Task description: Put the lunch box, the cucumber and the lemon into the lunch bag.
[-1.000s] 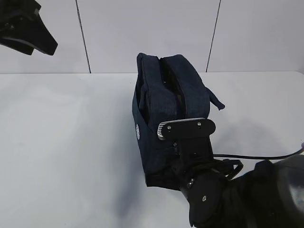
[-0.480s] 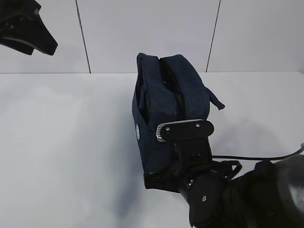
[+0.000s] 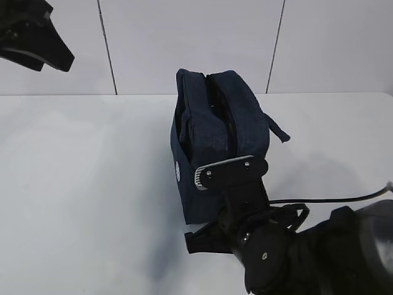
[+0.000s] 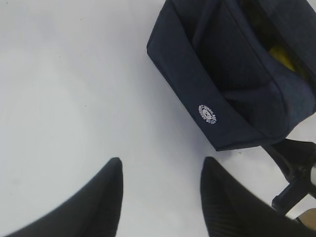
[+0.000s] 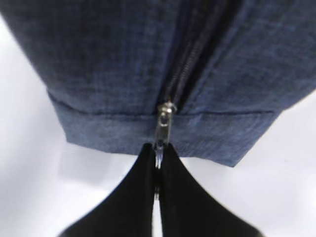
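The navy lunch bag (image 3: 209,132) stands mid-table, its top zipper partly parted. In the right wrist view my right gripper (image 5: 157,153) is shut on the metal zipper pull (image 5: 163,126) at the near end of the bag (image 5: 113,64). In the exterior view this gripper (image 3: 206,236) sits low at the bag's near end, mostly hidden by its wrist. My left gripper (image 4: 160,165) is open and empty above bare table, away from the bag (image 4: 232,84). A bit of the yellow lemon (image 4: 281,54) shows inside the opening. The cucumber and the lunch box are hidden.
My left arm (image 3: 37,37) hangs high at the far left of the exterior view. The bag's white round logo (image 4: 207,114) faces left. A black cable (image 3: 331,201) runs right from my right arm. A white wall stands behind the table.
My right gripper has closed at the bag's near end with the zipper pull in it. My left arm has not moved.
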`<action>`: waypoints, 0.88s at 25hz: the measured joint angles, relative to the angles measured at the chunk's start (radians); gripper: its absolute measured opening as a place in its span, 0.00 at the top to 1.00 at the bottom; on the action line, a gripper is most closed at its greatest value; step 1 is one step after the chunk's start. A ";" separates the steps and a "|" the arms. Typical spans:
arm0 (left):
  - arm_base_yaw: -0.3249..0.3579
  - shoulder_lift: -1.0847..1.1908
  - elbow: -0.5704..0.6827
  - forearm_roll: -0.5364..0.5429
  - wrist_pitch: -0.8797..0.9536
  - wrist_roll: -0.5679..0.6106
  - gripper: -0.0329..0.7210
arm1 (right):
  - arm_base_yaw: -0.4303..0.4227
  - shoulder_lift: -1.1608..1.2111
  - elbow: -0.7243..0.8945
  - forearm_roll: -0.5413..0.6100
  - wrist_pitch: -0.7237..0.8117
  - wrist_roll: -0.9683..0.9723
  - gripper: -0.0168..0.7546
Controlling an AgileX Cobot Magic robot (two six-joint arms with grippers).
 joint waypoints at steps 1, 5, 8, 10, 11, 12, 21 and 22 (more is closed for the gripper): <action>0.000 0.000 0.000 0.001 0.000 0.000 0.46 | 0.000 -0.002 0.000 0.006 -0.011 -0.020 0.97; 0.000 0.000 0.000 0.001 0.000 0.000 0.47 | 0.000 -0.017 -0.002 0.060 -0.036 -0.111 0.97; 0.000 0.000 0.000 0.002 0.000 0.000 0.47 | 0.000 -0.040 -0.002 0.100 -0.043 -0.183 0.97; 0.000 0.000 0.000 0.002 0.000 0.000 0.47 | 0.000 -0.061 -0.002 0.125 -0.047 -0.224 0.97; 0.000 0.000 0.000 0.002 0.000 0.000 0.47 | 0.000 -0.073 -0.002 0.141 -0.052 -0.249 0.97; 0.000 0.000 0.000 0.002 0.000 0.000 0.47 | 0.000 -0.082 -0.002 0.160 -0.060 -0.272 0.97; 0.000 0.000 0.000 0.004 0.000 0.000 0.47 | 0.000 -0.163 -0.002 0.344 -0.080 -0.532 0.97; 0.000 0.000 0.000 0.004 0.000 0.000 0.47 | 0.000 -0.172 -0.002 0.365 -0.080 -0.562 0.97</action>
